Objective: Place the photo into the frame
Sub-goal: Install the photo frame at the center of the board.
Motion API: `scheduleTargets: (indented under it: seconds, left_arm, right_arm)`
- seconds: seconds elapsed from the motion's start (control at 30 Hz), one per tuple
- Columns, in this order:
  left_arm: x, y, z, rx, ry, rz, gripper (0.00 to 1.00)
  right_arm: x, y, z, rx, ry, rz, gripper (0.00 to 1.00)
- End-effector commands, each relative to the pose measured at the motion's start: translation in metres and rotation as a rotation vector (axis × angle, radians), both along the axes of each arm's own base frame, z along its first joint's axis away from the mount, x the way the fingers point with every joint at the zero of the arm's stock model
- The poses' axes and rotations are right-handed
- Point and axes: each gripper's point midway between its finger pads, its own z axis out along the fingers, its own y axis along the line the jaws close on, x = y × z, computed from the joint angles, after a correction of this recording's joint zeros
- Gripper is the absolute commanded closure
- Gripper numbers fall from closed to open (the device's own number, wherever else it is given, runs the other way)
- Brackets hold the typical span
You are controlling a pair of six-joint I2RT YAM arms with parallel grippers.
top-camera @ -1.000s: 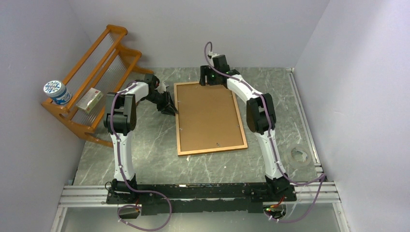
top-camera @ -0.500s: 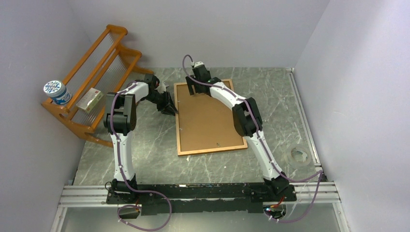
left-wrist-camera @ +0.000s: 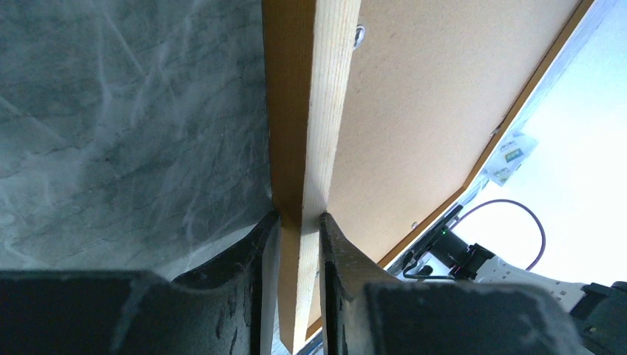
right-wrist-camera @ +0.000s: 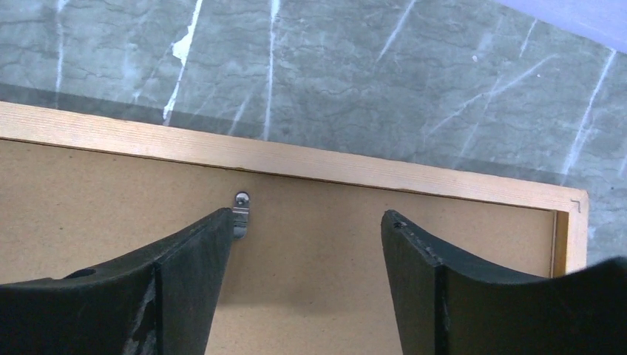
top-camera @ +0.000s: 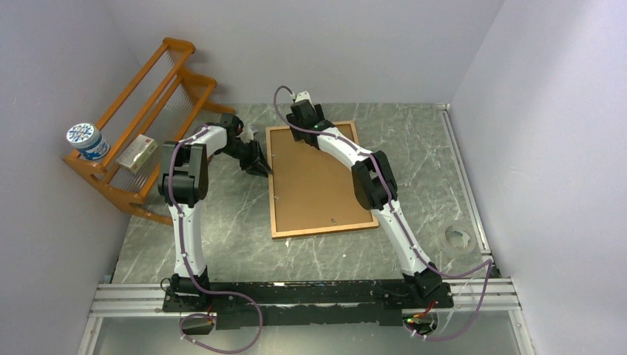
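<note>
The frame (top-camera: 323, 228) lies face down in the middle of the table, its brown backing board (top-camera: 318, 177) facing up. The photo is hidden. My left gripper (top-camera: 264, 167) is shut on the frame's left rail (left-wrist-camera: 314, 111), one finger on each side of the wood (left-wrist-camera: 299, 216). Over the far rail (right-wrist-camera: 296, 157), left of its middle, my right gripper (top-camera: 298, 132) hangs open above the backing board (right-wrist-camera: 307, 216). A small metal clip (right-wrist-camera: 240, 207) sits just by its left fingertip. Nothing is between its fingers.
An orange wooden rack (top-camera: 148, 111) stands at the far left, holding a round tin (top-camera: 87, 140) and a small box (top-camera: 137, 153). A clear tape roll (top-camera: 460, 239) lies near the table's right edge. Walls close in the table on three sides.
My right gripper has turned and come down over the frame's far rail, shifting a little to the left. The left gripper and the frame have stayed put.
</note>
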Motion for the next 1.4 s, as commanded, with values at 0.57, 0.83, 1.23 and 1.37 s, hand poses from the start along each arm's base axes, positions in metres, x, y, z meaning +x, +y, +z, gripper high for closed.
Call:
scheduleTargets:
  seconds: [0.57, 0.83, 1.23, 1.37]
  left_arm:
    - [-0.026, 0.005, -0.061, 0.136, 0.089, -0.031, 0.77]
    - [-0.027, 0.006, -0.061, 0.141, 0.089, -0.032, 0.77]
    - [-0.026, 0.006, -0.060, 0.138, 0.084, -0.034, 0.77]
    - [-0.027, 0.006, -0.060, 0.142, 0.084, -0.033, 0.77]
  right_arm:
    - [0.001, -0.035, -0.032, -0.156, 0.081, 0.023, 0.15]
    - [-0.005, -0.029, 0.015, 0.098, 0.109, -0.045, 0.13]
    - [-0.027, 0.003, 0.065, 0.675, 0.220, -0.034, 0.45]
    - [-0.031, 0.023, 0.055, 0.802, 0.282, -0.034, 0.43]
